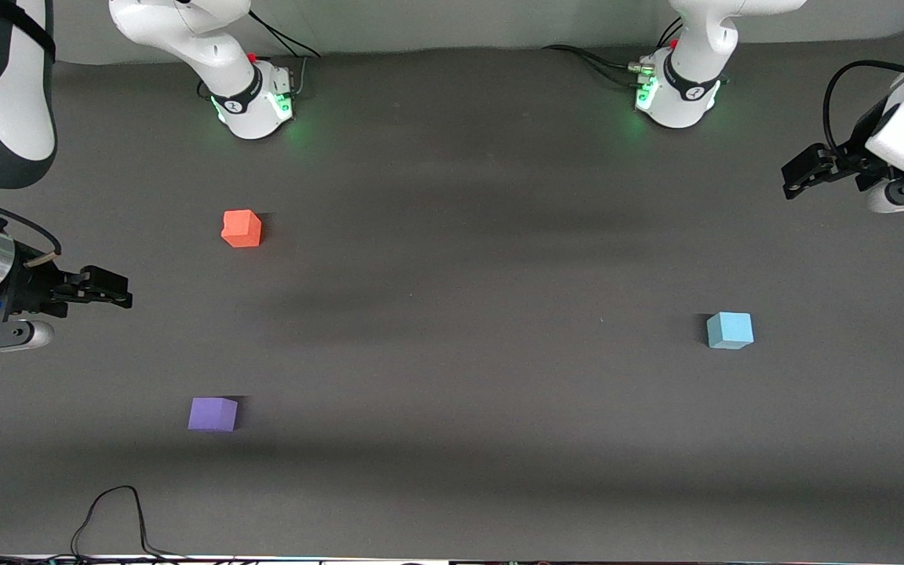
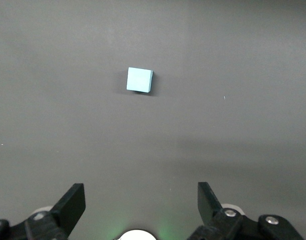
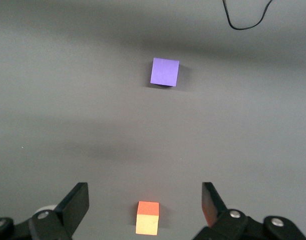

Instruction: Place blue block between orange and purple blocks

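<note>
Sky-blue matte foam cube (image 1: pixel 730 329): near table's left-arm end — we risk nudging it off-centre.
Left gripper (image 1: pixel 789 187), right gripper (image 1: pixel 124 298): both spread, empty.

Even, dim overhead light; soft banded shadows cross the table (image 1: pixel 452 471) — sharp throughout.

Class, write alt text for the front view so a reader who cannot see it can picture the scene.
Three small cubes sit apart on a dark table: a blue block toward the left arm's end, an orange block and a purple block toward the right arm's end, purple nearest the camera. The left claw and right claw hang open at the edges, empty.
</note>
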### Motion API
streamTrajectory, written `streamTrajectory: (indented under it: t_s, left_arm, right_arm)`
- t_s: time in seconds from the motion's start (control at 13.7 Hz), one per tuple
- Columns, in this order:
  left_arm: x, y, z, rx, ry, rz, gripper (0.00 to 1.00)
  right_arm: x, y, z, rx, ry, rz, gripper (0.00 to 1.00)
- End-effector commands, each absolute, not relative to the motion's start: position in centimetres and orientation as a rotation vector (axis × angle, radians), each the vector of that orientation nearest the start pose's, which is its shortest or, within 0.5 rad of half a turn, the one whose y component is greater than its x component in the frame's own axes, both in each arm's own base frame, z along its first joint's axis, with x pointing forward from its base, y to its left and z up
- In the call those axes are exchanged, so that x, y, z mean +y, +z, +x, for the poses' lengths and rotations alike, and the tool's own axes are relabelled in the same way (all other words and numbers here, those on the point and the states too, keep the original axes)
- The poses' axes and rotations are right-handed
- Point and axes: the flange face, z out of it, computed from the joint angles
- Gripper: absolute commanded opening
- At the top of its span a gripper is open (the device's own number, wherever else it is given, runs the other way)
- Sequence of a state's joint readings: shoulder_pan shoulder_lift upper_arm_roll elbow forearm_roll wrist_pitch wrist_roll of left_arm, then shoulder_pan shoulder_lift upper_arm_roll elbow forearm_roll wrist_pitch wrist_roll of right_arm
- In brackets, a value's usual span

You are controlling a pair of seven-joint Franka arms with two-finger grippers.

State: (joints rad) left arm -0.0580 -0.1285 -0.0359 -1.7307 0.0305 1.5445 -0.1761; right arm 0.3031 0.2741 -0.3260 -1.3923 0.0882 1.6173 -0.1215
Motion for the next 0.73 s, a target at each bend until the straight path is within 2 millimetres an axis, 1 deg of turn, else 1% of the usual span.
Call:
streamTrajectory:
  t_s: [0.0, 0.15, 0.66]
  left_arm:
    - [-5.09, 61.92, 50.8, -0.129, 0.071, -3.102, 1.0]
    - [-5.12, 61.8, 51.22, -0.132, 0.081, -3.101, 1.0]
    - [-4.98, 62.02, 51.39, -0.115, 0.07, -3.104, 1.0]
  right_arm:
    - [1.63, 55.75, 61.65, -0.161, 0.005, -3.094, 1.0]
    - [2.5, 55.34, 60.98, -0.173, 0.016, -3.086, 1.0]
    - [2.45, 55.32, 60.66, -0.154, 0.013, -3.085, 1.0]
